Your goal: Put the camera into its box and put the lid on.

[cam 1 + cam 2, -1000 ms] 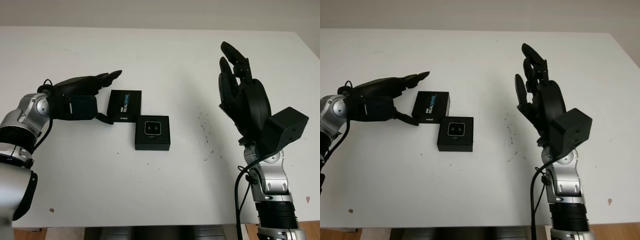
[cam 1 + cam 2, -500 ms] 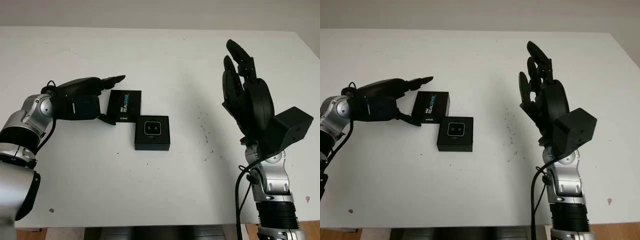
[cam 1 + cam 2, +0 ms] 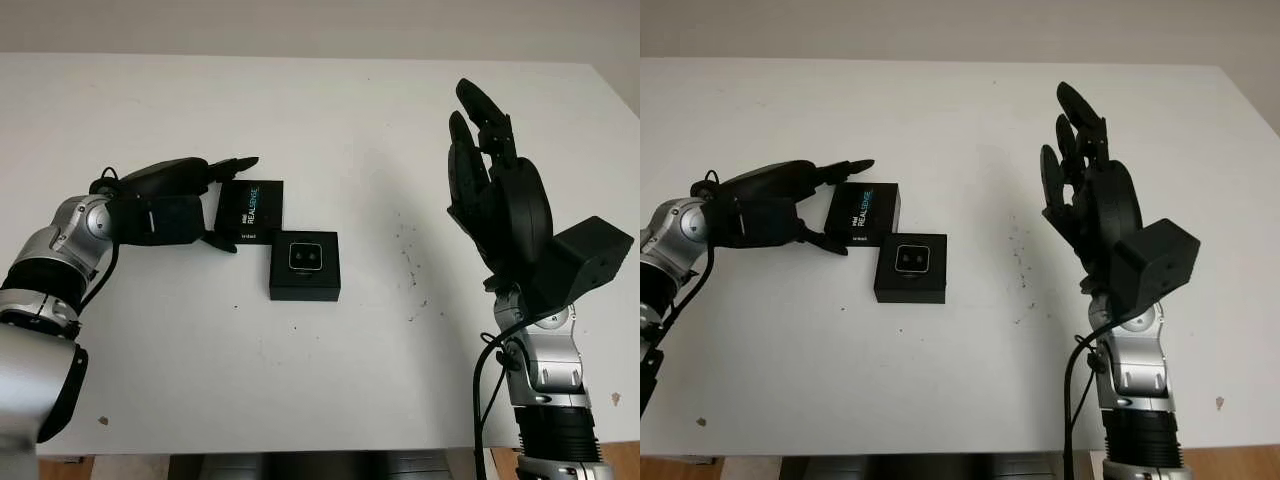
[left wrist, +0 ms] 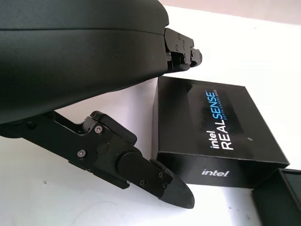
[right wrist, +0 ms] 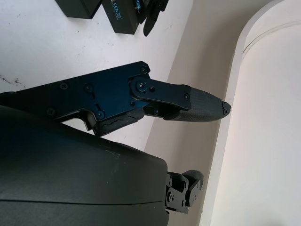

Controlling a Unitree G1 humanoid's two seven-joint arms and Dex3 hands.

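Note:
The black lid (image 3: 250, 211), printed "Intel RealSense", lies flat on the white table (image 3: 330, 380). Touching its front right corner is the open black box (image 3: 305, 266) with the camera (image 3: 305, 257) lying inside. My left hand (image 3: 230, 204) is open at the lid's left edge. Its fingers (image 3: 232, 164) reach over the far left corner, and the thumb (image 4: 141, 172) sits near the front left corner with a small gap to the lid (image 4: 211, 127). My right hand (image 3: 487, 175) is open and raised upright over the table's right side, far from the box.
Small dark specks (image 3: 408, 265) mark the table between the box and my right arm. The table's far edge meets a pale wall (image 3: 320, 25). Bare white surface surrounds the box and lid on all sides but the left.
My left hand has slid right toward the lid, and its fingers now reach over the lid's far left corner. The right hand drifted slightly right. Lid and box have not moved.

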